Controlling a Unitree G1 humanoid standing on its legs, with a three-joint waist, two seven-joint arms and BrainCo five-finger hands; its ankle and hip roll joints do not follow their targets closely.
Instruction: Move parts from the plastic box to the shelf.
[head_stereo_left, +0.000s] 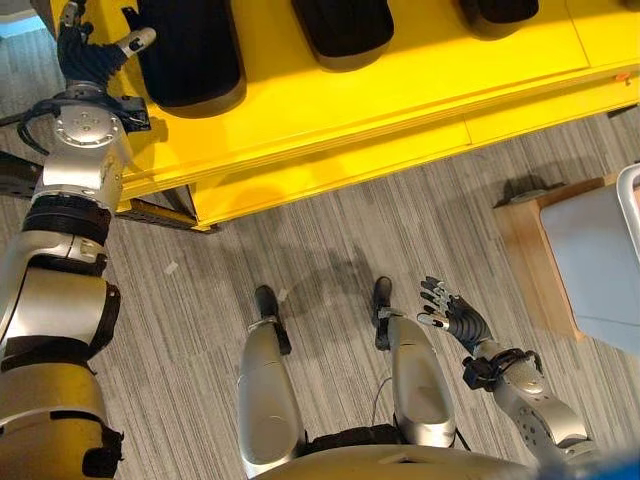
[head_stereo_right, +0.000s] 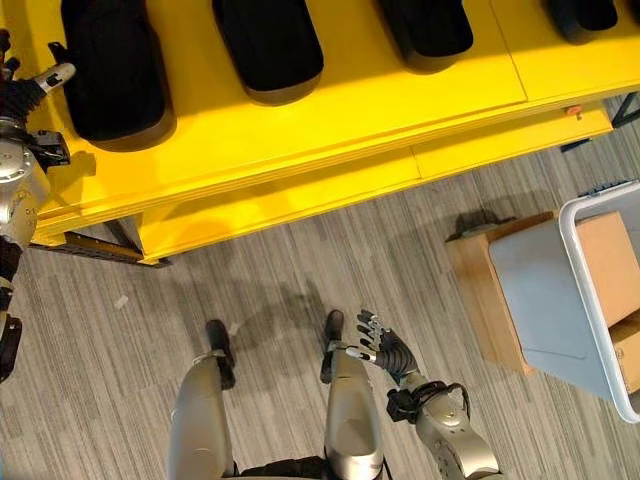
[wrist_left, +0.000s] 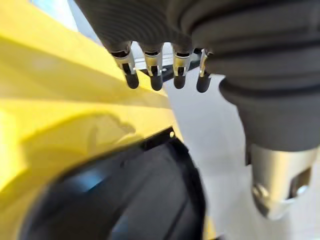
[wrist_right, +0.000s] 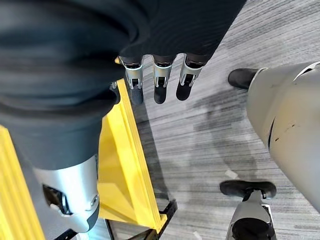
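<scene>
On the yellow shelf black parts lie in a row. My left hand hovers just beside the leftmost one, fingers straight and empty. My right hand hangs low over the floor, fingers relaxed, holding nothing. The plastic box sits to my right.

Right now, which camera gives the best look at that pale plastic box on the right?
The right eye view: it shows the plastic box with its white rim and brown cartons inside, beside a wooden stand. The left eye view catches just its corner at the picture's edge. The wrist views show yellow shelf and floor instead.
</scene>
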